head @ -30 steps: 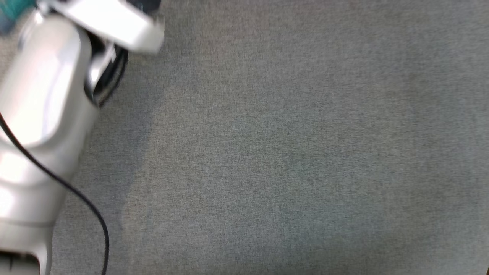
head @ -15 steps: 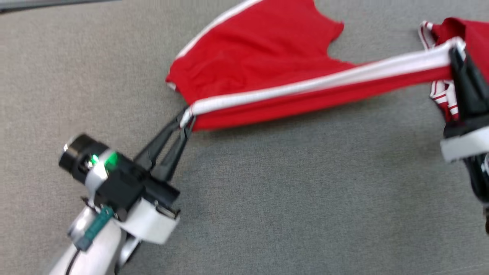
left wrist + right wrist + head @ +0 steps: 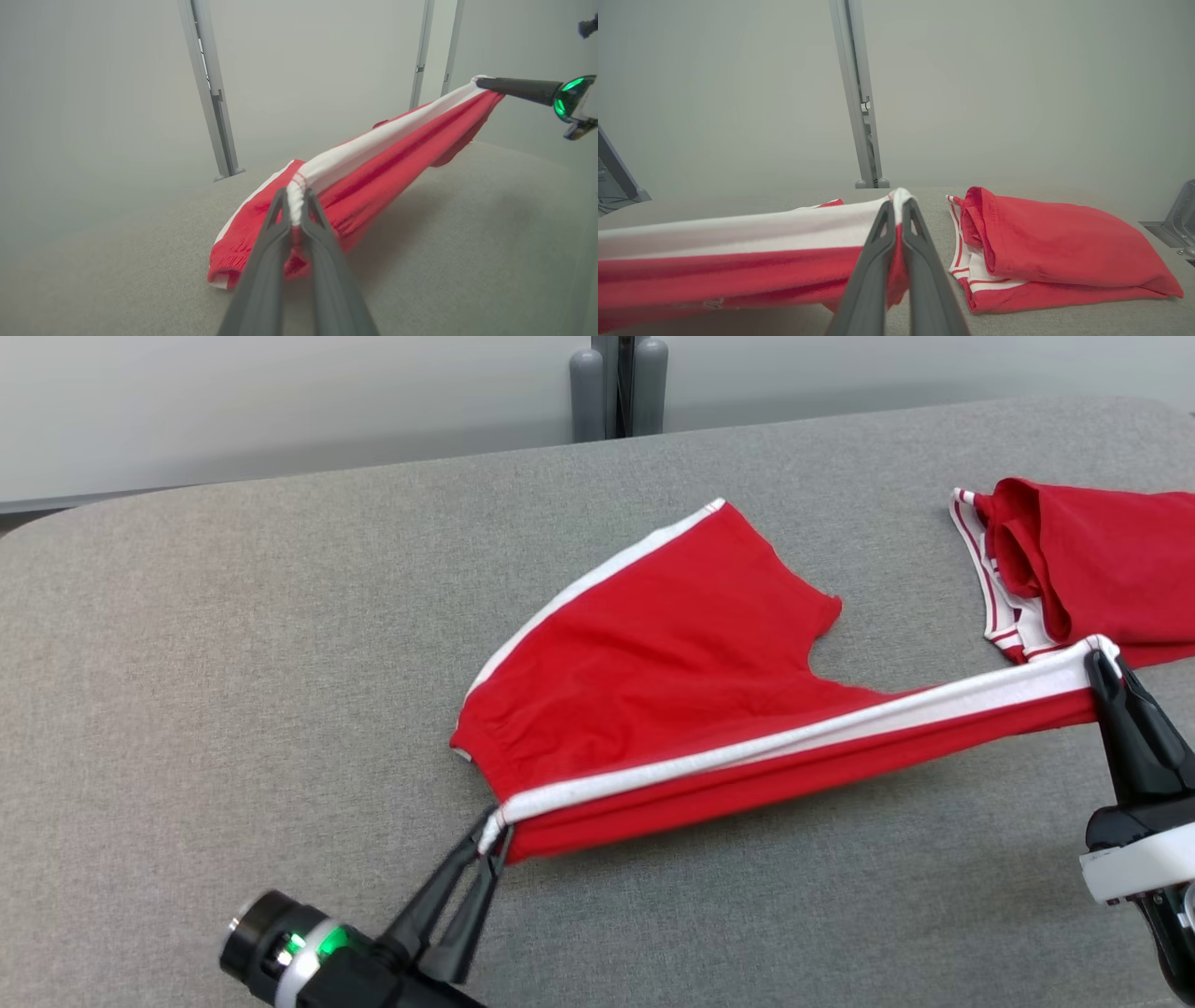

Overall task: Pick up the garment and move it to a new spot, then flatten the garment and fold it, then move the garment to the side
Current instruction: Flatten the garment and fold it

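View lifted; garment (image 3: 653,644) spans left hand (image 3: 493,831), right hand (image 3: 1102,660).

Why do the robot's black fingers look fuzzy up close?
Left wrist view: the left gripper blurs toward the bottom edge, probably too near the lens; right wrist view: right gripper likewise; head view: sharp, soft shadow under the red white-banded garment.

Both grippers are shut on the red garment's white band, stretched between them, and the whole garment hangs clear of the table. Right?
Not quite. The left gripper and right gripper are shut on the white band stretched between them, but the far part of the red garment lies on the table, as the head view shows.
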